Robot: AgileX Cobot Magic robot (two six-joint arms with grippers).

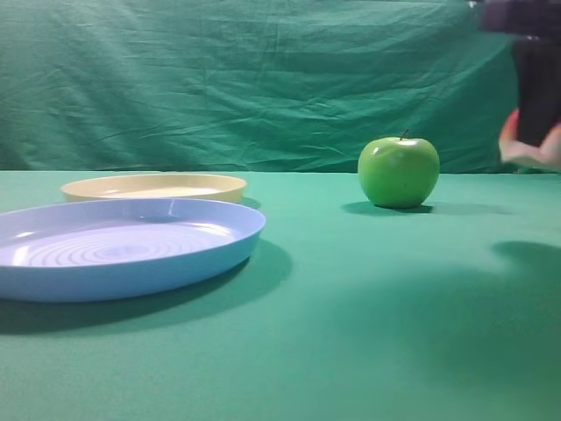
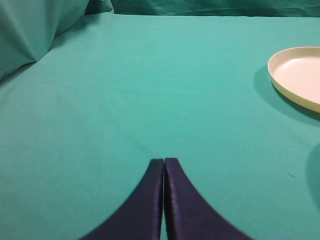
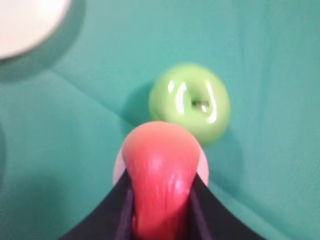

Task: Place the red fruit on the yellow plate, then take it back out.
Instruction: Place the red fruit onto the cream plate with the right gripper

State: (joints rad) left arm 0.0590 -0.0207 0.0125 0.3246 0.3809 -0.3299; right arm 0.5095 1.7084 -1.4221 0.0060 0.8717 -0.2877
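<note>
The red fruit [image 3: 161, 170] sits between the jaws of the right tool [image 3: 161, 200], which is closed on it and holds it above the table [image 1: 351, 333]. It is round, with no clear long axis; its pale base seems to point down. The green apple [image 3: 191, 102] lies just ahead of this tool and below. The yellow plate [image 1: 154, 187] is well apart, ahead and to the left, so the carry goes that way. The left tool [image 2: 164, 200] is closed and empty, with the plate ahead to its right.

The red fruit [image 1: 530, 151] is blurred, cut off at the right edge.
</note>
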